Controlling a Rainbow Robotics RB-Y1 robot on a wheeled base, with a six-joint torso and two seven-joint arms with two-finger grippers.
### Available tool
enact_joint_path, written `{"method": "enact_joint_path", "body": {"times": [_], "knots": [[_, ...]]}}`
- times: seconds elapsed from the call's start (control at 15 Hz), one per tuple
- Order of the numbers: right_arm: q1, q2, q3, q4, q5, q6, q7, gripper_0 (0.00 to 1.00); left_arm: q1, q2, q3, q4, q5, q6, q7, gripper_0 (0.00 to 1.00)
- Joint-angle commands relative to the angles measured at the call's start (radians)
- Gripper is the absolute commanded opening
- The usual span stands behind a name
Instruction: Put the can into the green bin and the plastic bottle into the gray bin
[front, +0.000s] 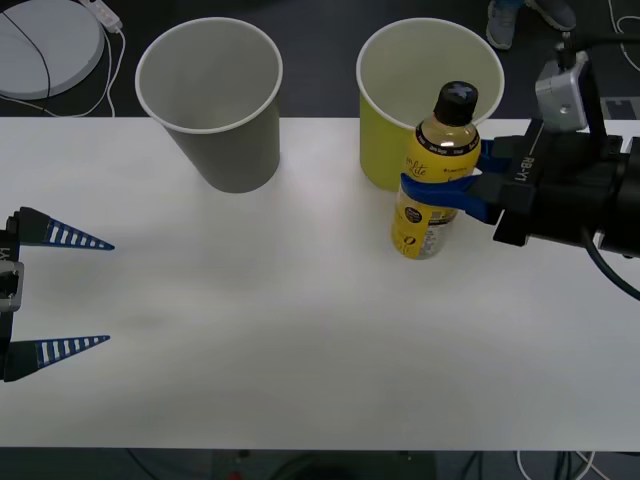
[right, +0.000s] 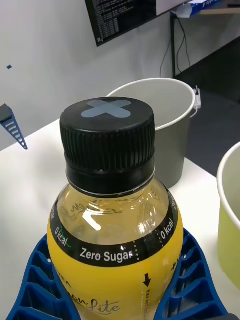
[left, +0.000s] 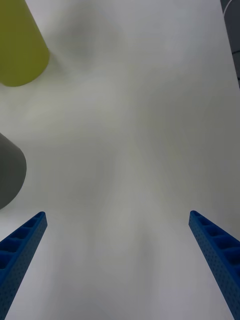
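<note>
My right gripper (front: 432, 172) is shut on the plastic bottle (front: 422, 228), a small yellow bottle with a black cap (right: 107, 135). The bottle is held upright, right in front of the green bin (front: 385, 110), and its base is clear of the table. Its blue fingers (right: 195, 285) clasp the bottle's body on both sides. The gray bin (front: 215, 110) stands upright to the left of the green one. At the table's left edge my left gripper (front: 78, 292) is open with nothing in it, also seen as the left gripper (left: 117, 215) over bare table. The can is out of view.
The white table (front: 300, 340) stretches between the two arms. A white round device (front: 45, 45) with a cable lies on the floor beyond the table's far left. In the left wrist view the green bin (left: 20, 45) and gray bin (left: 7, 170) show at one side.
</note>
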Motion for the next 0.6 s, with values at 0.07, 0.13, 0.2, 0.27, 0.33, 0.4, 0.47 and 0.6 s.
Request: {"method": "enact_joint_path", "body": {"times": [0.07, 0.13, 0.2, 0.27, 0.33, 0.4, 0.47, 0.6], "knots": [[-0.063, 0.000, -0.009, -0.032, 0.103, -0.075, -0.173, 0.00, 0.000, 0.000, 0.000, 0.000, 0.000, 0.000, 0.000, 1.00], [-0.089, 0.000, -0.007, -0.037, 0.130, -0.102, -0.213, 0.00, 0.000, 0.000, 0.000, 0.000, 0.000, 0.000, 0.000, 1.00], [-0.117, 0.003, -0.007, -0.037, 0.152, -0.138, -0.250, 0.00, 0.000, 0.000, 0.000, 0.000, 0.000, 0.000, 0.000, 1.00], [-0.141, 0.008, -0.007, -0.032, 0.166, -0.171, -0.273, 0.00, 0.000, 0.000, 0.000, 0.000, 0.000, 0.000, 0.000, 1.00], [-0.164, 0.015, -0.007, -0.020, 0.166, -0.204, -0.273, 0.00, 0.000, 0.000, 0.000, 0.000, 0.000, 0.000, 0.000, 1.00], [-0.189, 0.025, -0.007, -0.006, 0.166, -0.234, -0.273, 0.00, 0.000, 0.000, 0.000, 0.000, 0.000, 0.000, 0.000, 1.00], [-0.215, 0.034, -0.007, 0.009, 0.166, -0.263, -0.275, 0.00, 0.000, 0.000, 0.000, 0.000, 0.000, 0.000, 0.000, 1.00], [-0.276, 0.052, -0.007, 0.035, 0.166, -0.331, -0.276, 0.00, 0.000, 0.000, 0.000, 0.000, 0.000, 0.000, 0.000, 1.00]]}}
